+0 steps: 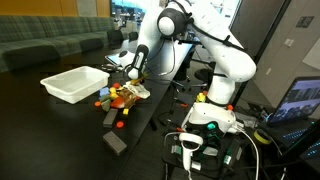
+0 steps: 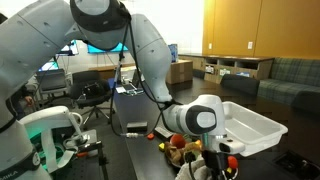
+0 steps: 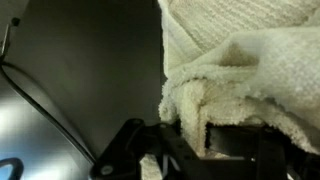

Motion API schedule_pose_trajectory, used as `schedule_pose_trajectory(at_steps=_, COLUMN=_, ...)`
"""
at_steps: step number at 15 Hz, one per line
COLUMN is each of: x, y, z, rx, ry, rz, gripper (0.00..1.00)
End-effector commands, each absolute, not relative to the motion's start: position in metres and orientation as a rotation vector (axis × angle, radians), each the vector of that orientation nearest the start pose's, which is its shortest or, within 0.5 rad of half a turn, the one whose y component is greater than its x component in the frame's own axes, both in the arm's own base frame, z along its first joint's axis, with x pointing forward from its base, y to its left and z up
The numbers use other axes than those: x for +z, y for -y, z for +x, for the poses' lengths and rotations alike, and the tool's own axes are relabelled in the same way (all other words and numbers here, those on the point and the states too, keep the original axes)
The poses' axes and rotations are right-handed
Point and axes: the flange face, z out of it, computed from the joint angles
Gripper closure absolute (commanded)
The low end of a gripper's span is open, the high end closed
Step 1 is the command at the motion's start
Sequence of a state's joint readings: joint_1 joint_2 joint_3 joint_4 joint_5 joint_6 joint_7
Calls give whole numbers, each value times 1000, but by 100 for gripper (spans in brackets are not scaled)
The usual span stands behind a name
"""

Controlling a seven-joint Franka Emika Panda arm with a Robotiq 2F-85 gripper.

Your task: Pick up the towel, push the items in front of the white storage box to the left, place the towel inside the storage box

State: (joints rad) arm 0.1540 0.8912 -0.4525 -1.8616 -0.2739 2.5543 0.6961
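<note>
My gripper (image 1: 133, 74) hangs low over the dark table, just right of the white storage box (image 1: 74, 83). In the wrist view the gripper (image 3: 190, 150) is shut on a cream terry towel (image 3: 240, 50), which fills the upper right of that view. The towel (image 1: 139, 92) droops beside a heap of small colourful items (image 1: 118, 97) in front of the box. In an exterior view the gripper (image 2: 207, 147) is directly over the items (image 2: 183, 151), with the box (image 2: 256, 126) just behind it. The box looks empty.
A dark rectangular block (image 1: 115, 143) lies near the table's front edge. A small red piece (image 1: 118, 125) lies apart from the heap. Cables and a green-lit device (image 1: 211, 128) surround the robot base. A sofa (image 1: 50, 40) stands behind the table.
</note>
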Motion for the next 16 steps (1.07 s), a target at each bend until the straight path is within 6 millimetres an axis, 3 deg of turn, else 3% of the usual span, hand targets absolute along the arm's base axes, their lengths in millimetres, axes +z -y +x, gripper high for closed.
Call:
schedule_pose_trajectory(at_steps=1, x=47, y=136, z=583, rx=-132, ry=738, rz=2511, gripper=86)
schedule_pose_trajectory(at_steps=7, x=54, y=54, z=593, rx=-213, ry=649, rz=2579, gripper=86)
schedule_pose_trajectory(at_steps=16, x=57, y=-119, z=589, rx=-316, ry=513, rz=2727, gripper=86)
